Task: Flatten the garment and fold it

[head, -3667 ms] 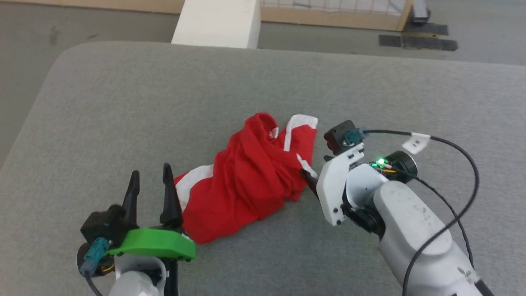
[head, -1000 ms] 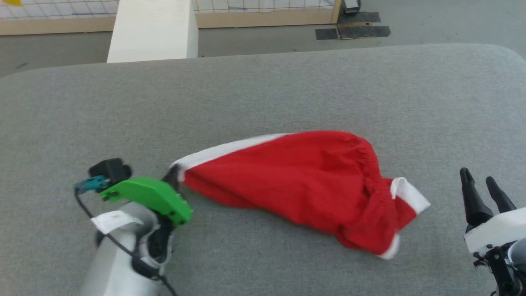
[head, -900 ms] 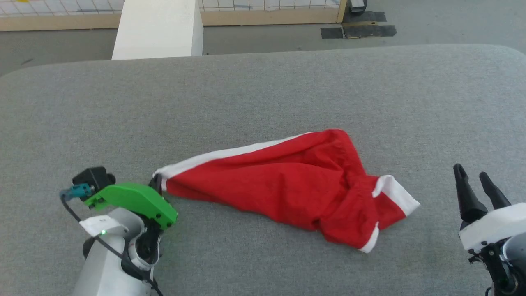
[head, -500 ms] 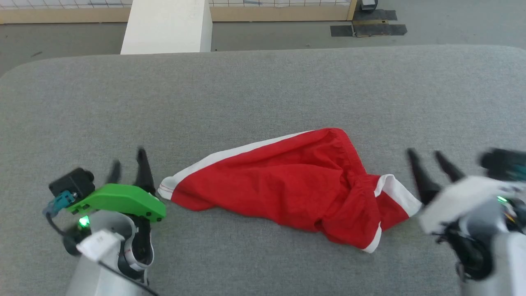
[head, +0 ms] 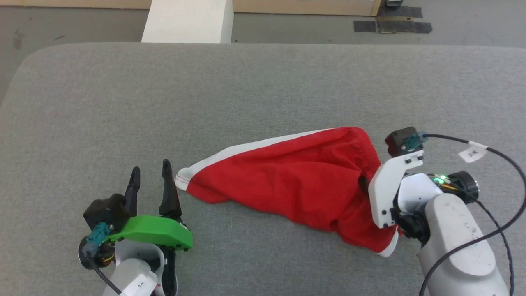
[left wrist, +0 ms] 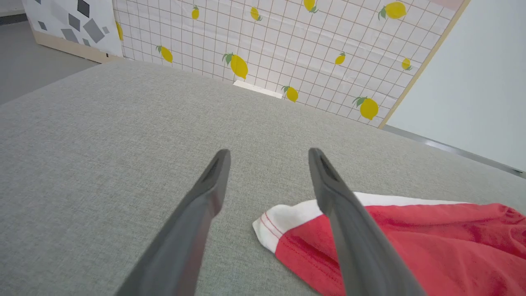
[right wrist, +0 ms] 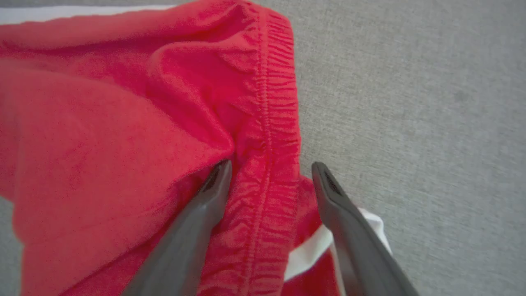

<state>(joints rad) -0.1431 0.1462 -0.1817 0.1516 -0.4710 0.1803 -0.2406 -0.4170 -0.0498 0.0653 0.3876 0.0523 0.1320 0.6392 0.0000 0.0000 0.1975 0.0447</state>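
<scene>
Thin, limp shorts (head: 296, 185) are lying rumpled. The spread right tool (right wrist: 271, 168) is straddling the waistband (right wrist: 269, 102), the likeliest hold; the left tool (head: 148, 174) is gaping.

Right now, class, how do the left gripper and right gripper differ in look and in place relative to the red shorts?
The left gripper stands beside the red shorts' white hem corner, grey surface between its fingers; the right gripper straddles the gathered waistband. The left gripper carries a green cover, the right gripper a white one. Both are open.
</scene>
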